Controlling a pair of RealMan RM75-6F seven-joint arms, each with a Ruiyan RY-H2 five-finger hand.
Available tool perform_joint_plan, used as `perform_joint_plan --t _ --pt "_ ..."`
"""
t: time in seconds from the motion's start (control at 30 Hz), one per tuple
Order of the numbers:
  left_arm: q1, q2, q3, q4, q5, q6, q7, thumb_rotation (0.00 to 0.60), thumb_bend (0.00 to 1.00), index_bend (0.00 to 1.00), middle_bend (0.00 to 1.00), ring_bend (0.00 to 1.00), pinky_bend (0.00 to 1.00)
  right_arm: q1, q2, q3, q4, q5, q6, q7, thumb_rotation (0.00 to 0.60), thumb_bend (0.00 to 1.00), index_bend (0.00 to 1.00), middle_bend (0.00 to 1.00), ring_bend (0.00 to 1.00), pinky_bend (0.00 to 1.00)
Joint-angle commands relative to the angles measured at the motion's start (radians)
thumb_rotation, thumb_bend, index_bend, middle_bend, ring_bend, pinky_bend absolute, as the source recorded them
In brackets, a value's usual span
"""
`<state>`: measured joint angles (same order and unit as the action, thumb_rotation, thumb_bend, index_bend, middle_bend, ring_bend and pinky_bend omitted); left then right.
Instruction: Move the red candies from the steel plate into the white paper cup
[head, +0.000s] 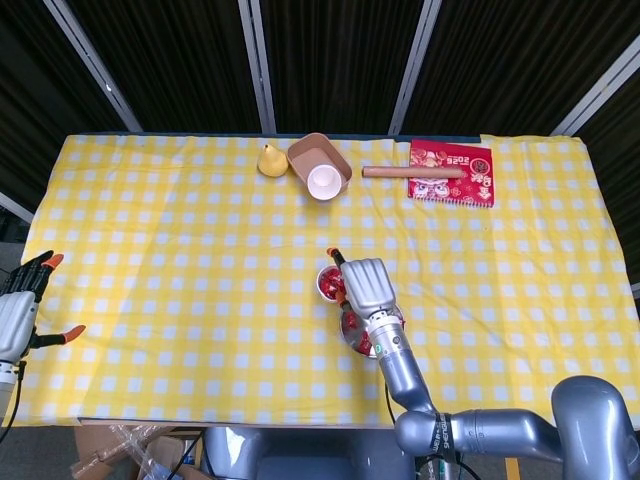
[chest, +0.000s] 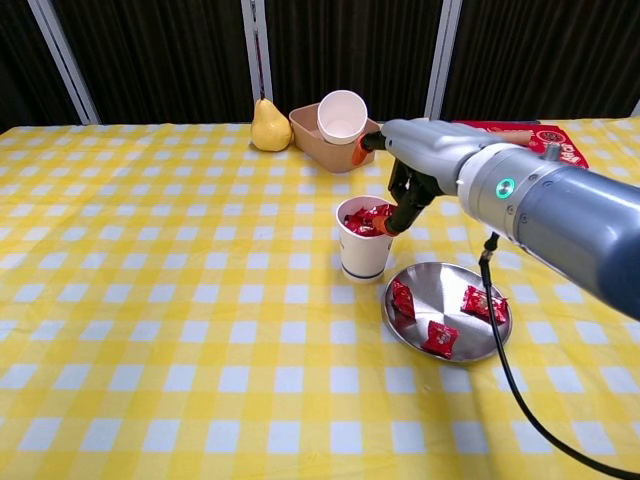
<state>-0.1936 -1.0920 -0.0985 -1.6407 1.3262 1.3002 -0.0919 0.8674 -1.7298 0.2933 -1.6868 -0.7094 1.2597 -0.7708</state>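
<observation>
At the far left edge of the desk (head: 150, 250), the left hand (head: 22, 310) hung beside the checked cloth with its fingers apart and nothing in them. Further in, a pear (chest: 265, 125) stood just beside a tan bowl (chest: 310, 132) that held a spare white cup (chest: 341, 116) tilted on its side.

Near the middle stood the white paper cup (chest: 364, 250), upright and already heaped with red candies to its rim. The right hand (chest: 405, 180) hovered just above and beside the cup's rim, fingers pointing mostly sideways; nothing could be seen between them, and it looked empty, though whether the fingertips touched the top candy could not be told.

Just right of the cup, touching or nearly so, lay the steel plate (chest: 450, 280), with three red candies (chest: 440, 338) left on it: one near the cup side, one at the front, one at the right.

The wrapped candies looked light and small, their foil crinkly and probably slippery against the smooth steel, so they would likely skate if pushed. A pinch across the body of the wrapper, thumb against a finger, seemed the surest hold.

At the far right lay a red booklet (head: 452, 172) with a wooden rod (head: 400, 172) lying across it.
</observation>
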Motion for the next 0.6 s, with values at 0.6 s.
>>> perform_joint_plan --t 0.6 --pt "0.005 -0.006 0.004 0.008 0.02 0.02 0.004 0.6 0.0 0.0 0.0 0.0 0.0 -0.122 0.096 -0.129 -0.183 -0.086 0.088 0.038 0.6 0.39 0.29 0.85 0.92 0.95"
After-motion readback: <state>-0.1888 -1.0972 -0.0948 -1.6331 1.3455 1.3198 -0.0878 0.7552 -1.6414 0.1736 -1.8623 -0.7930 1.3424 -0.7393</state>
